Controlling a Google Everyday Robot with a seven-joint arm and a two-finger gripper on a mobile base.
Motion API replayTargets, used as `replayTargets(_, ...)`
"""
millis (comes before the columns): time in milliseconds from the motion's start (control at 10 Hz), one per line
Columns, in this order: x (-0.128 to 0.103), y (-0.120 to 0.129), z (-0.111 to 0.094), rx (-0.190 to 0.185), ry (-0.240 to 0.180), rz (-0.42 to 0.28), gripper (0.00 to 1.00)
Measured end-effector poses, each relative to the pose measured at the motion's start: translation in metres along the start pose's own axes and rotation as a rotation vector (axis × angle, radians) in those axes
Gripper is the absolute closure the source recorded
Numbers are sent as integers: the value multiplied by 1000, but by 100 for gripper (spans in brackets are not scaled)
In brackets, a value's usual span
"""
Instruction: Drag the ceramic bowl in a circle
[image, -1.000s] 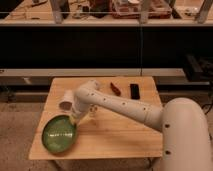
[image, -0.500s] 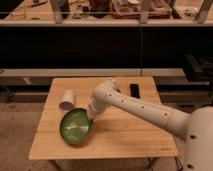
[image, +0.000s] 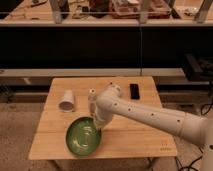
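The hand is pinched shut on the right rim of the ceramic bowl, which sits lower left of centre on the desk. Mid-drag, I'd say; next it must sweep round, clearing the paper cup.

One ceramic bowl; one cup; one black device; one gripper at bowl's rim.

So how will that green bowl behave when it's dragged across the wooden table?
The ceramic bowl looks rigid and glossy, so it probably slides smoothly. Wide and shallow, it seems unlikely to tip. With the gripper at its rim, it may pivot.
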Motion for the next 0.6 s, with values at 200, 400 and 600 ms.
replayTargets(200, -10, -21, 7, -16, -33, -68, 86)
replayTargets(400, -10, -50, 18, -4, -59, -124, 86)
replayTargets(600, 5, -83, 28, 44, -71, -169, 86)
